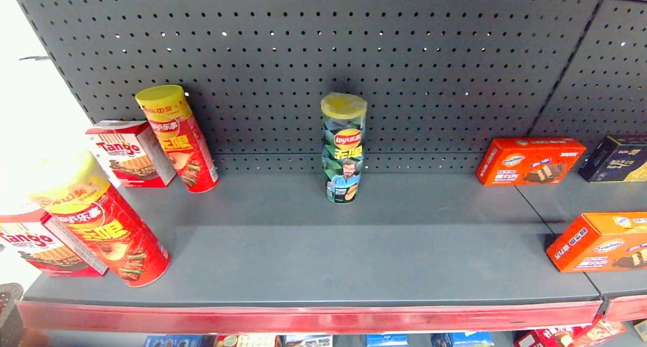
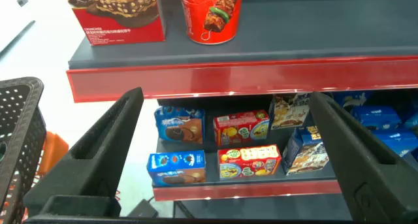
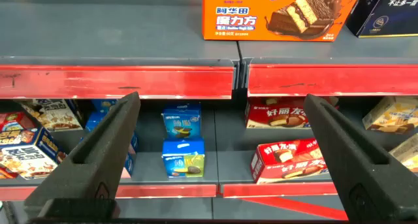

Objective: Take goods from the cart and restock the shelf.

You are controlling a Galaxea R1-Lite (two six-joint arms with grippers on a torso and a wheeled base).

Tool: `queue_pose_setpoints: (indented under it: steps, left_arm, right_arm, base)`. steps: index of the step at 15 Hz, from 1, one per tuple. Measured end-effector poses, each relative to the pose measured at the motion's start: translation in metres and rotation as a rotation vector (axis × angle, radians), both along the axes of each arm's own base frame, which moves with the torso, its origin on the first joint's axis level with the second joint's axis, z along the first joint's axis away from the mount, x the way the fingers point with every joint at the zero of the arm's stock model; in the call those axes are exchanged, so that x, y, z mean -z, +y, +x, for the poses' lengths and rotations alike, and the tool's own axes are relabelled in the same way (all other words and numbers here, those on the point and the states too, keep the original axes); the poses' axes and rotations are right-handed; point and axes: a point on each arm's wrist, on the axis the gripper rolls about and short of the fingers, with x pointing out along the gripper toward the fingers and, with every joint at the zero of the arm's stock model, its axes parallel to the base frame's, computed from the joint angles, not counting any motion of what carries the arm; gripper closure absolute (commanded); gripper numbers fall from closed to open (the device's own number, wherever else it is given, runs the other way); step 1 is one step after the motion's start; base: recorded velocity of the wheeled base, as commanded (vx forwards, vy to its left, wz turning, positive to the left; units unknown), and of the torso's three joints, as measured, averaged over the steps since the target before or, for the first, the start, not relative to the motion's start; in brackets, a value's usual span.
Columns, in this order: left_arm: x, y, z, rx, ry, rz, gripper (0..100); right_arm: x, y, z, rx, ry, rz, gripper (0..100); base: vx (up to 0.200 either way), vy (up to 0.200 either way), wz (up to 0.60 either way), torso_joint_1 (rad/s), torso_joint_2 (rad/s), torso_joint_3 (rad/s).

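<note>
The shelf [image 1: 313, 256] is a flat board of matte grey metal, backed by a perforated pegboard [image 1: 313, 38] and edged in front by a glossy red price strip [image 1: 303, 316]. A green chip can [image 1: 343, 149], a tall cylinder with a yellow plastic lid, stands upright at the middle of the shelf, near the pegboard and well apart from the other goods.

To the left stand two red chip cans with yellow lids, one at the back [image 1: 179, 137] and one near the front edge [image 1: 103, 225]. Each has a red-and-white cardboard wafer box just beside it: the rear box [image 1: 132, 154] and the front box [image 1: 38, 243]. To the right lie two flat orange cardboard chocolate boxes, one at the back [image 1: 528, 160] and one nearer the front [image 1: 601, 241], with a dark box [image 1: 614, 157] to the right of the rear one on the next bay.

The left pincer [image 2: 227, 100] has its black, wedge-shaped fingers spread wide with nothing between them. It sits low in front of the lower shelf, where small blue cookie boxes [image 2: 177, 123] are stacked. A black mesh basket [image 2: 19, 139] is at its side. The right pincer [image 3: 222, 98] is likewise wide apart and empty, facing the lower tier.
</note>
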Motion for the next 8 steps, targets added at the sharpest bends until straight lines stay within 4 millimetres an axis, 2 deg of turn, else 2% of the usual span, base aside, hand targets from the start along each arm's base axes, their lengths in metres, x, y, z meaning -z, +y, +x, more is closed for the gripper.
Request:
queue_pose_setpoints:
  steps: [8]
  left_arm:
    - [-0.0001,0.0,0.0,0.003,-0.001,-0.001,0]
  right_arm:
    - [0.0,0.0,0.0,0.0,0.0,0.001,0]
  base:
    - [0.0,0.0,0.6,0.003,0.0,0.002]
